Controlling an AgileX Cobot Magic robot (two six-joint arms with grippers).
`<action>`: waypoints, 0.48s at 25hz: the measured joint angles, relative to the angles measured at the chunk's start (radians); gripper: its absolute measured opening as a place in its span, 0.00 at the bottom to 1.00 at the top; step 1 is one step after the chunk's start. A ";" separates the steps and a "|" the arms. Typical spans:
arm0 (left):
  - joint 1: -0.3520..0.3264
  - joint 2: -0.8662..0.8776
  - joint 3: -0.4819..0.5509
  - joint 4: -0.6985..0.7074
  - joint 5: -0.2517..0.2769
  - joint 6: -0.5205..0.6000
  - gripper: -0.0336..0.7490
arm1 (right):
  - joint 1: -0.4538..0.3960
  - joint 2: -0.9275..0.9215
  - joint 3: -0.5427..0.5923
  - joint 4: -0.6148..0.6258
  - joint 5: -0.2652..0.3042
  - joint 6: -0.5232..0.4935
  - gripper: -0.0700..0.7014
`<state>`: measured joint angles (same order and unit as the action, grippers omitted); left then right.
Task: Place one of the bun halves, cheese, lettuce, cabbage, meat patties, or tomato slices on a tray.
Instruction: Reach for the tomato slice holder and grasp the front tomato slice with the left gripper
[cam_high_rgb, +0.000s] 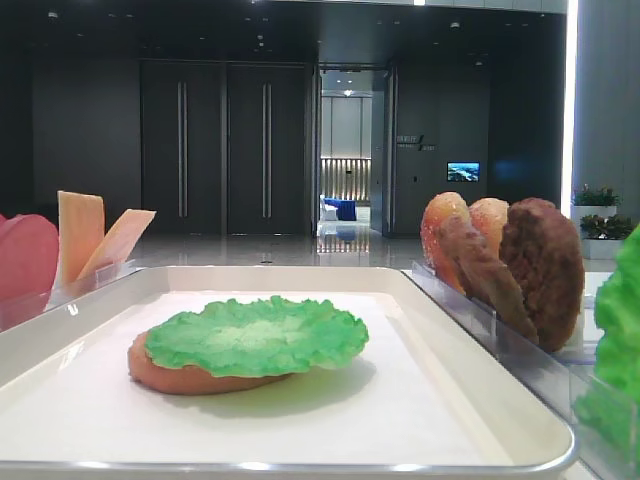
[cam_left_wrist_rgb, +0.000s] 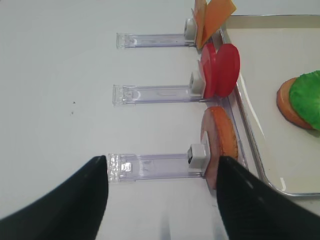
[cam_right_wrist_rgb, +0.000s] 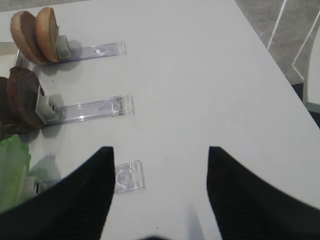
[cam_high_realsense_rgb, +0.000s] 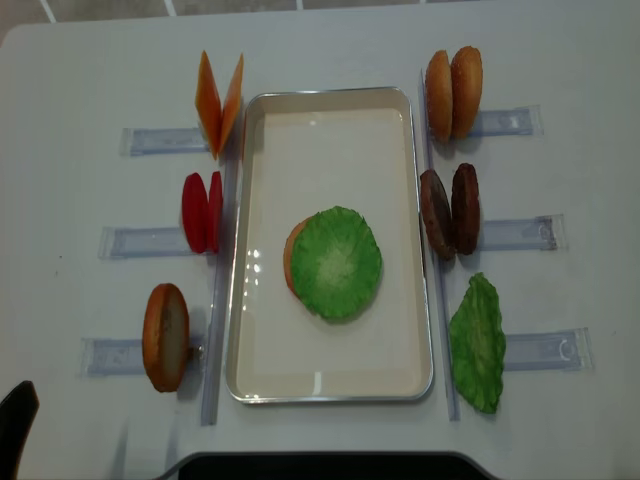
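On the white tray (cam_high_realsense_rgb: 330, 160) lies one bun half (cam_high_realsense_rgb: 290, 255) with the round lettuce (cam_high_realsense_rgb: 337, 262) on top. Left of the tray stand the cheese (cam_high_realsense_rgb: 219, 100), tomato slices (cam_high_realsense_rgb: 201, 212) and another bun half (cam_high_realsense_rgb: 166, 337). To the right stand two bun halves (cam_high_realsense_rgb: 453, 92), the meat patties (cam_high_realsense_rgb: 450, 212) and a longer green leaf (cam_high_realsense_rgb: 477, 343), possibly the cabbage. My left gripper (cam_left_wrist_rgb: 162, 165) is open and holds nothing, hovering over the holder of the near bun half (cam_left_wrist_rgb: 222, 140). My right gripper (cam_right_wrist_rgb: 160, 150) is open over bare table, right of the patties (cam_right_wrist_rgb: 22, 97).
Narrow clear plastic holders (cam_high_realsense_rgb: 515, 235) stick out sideways from each standing food item on both sides of the tray. A dark robot base (cam_high_realsense_rgb: 320, 466) sits at the near table edge. The table's right edge (cam_right_wrist_rgb: 272, 55) drops to the floor.
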<state>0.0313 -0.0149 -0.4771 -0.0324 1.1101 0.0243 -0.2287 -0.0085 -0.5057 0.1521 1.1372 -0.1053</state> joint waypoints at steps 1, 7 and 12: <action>0.000 0.000 0.000 0.000 0.000 0.000 0.70 | 0.000 0.000 0.000 0.000 0.000 0.000 0.60; 0.000 0.000 0.000 0.000 0.000 0.000 0.70 | 0.000 0.000 0.000 0.000 0.000 0.001 0.60; 0.000 0.000 0.000 0.000 0.000 0.000 0.70 | 0.000 0.000 0.000 0.000 0.000 0.001 0.60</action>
<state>0.0313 -0.0149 -0.4771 -0.0324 1.1101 0.0243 -0.2287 -0.0085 -0.5057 0.1521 1.1372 -0.1042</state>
